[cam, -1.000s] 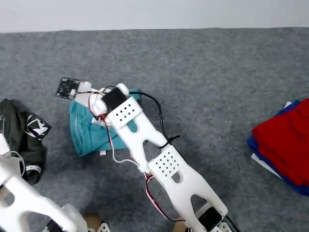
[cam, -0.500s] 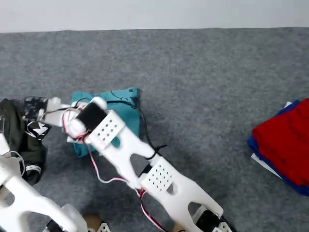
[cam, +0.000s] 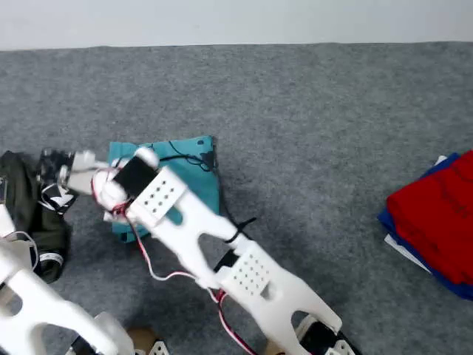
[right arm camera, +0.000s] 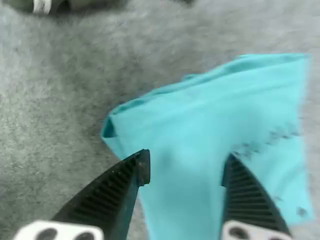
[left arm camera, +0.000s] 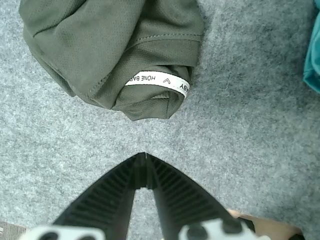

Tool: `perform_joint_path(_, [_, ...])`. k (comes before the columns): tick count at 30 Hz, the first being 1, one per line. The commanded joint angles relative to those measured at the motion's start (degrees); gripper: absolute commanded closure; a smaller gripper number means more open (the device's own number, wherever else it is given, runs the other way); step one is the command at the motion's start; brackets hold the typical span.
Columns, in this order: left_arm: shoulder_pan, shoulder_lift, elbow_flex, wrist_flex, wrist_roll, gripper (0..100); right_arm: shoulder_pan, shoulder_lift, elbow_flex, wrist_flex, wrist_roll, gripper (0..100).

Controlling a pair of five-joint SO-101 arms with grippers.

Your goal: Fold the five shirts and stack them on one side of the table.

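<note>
Right gripper stands over the teal shirt at nine o'clock, jaws wide, apparently placed to take its near edge. Left gripper hangs closed and empty just beside the crumpled dark shirt. A red shirt tops the stack at three o'clock.

The table carries a grey, matt covering with a rough, felt-like nap. The teal shirt is smooth, matt cloth with stitched hems. The dark olive shirt is a fine mesh knit bearing a smooth white woven label, and the red shirt and blue shirt at the table's right edge are matt cloth. The left arm and right arm are white matt plastic with perforated plates, and the left gripper and right gripper have black plastic fingers with ribbed inner faces.
</note>
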Motion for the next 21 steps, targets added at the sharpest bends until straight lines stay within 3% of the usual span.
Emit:
perform_joint_path(1, [0.18,-1.23,-1.89,-0.35,0.44,100,3.56,-9.89,1.05,2.24,-0.70,72.9])
perform_joint_path(5, [0.18,-1.23,-1.89,-0.35,0.44,100,8.48,-13.41,7.03,2.07,-0.53,75.3])
perform_joint_path(12, [0.18,-1.32,-3.03,0.09,0.70,100,17.45,-11.03,15.82,1.89,3.25,99.5])
perform_joint_path(21, [3.78,-1.32,-17.01,8.53,4.31,100,25.19,-1.71,15.65,-6.02,2.99,99.0])
